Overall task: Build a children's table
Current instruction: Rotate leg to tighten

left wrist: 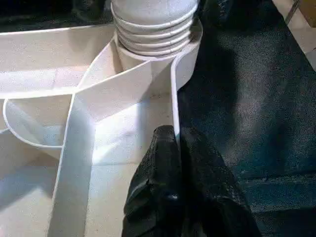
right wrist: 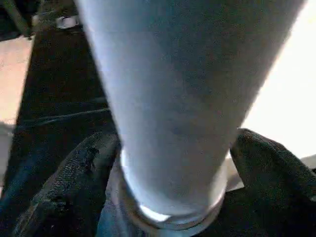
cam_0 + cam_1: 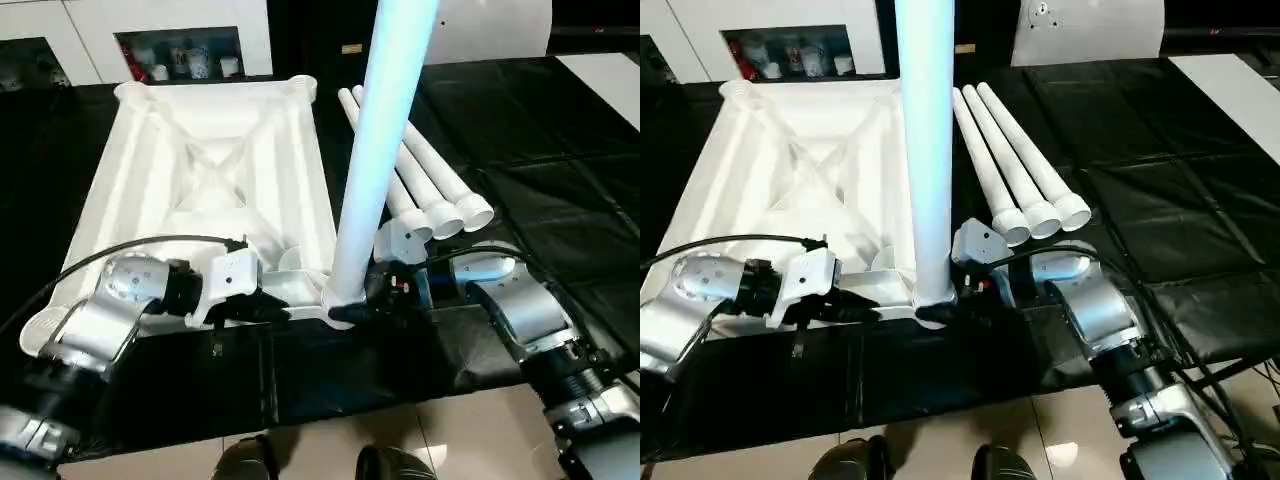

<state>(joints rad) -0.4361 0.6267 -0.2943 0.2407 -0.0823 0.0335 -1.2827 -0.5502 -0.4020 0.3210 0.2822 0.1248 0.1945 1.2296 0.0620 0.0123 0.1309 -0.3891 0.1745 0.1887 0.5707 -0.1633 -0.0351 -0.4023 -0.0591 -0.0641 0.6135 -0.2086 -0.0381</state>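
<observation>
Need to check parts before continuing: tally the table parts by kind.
Table top: 1
Leg standing in the near corner socket: 1
Loose legs lying on the black cover: 3
Total: 5

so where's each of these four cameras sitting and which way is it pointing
Left eye view: on the head, looking forward and down at the upturned table top; both silver forearms show.
Right eye view: same head camera's other eye, same scene, with three spare legs lying beside the top.
Left wrist view: along the left gripper, shut on the top's rim near the corner socket.
Right wrist view: along the right gripper, its fingers either side of the upright leg.
Shared: both wrist views show that leg standing in the socket.
</observation>
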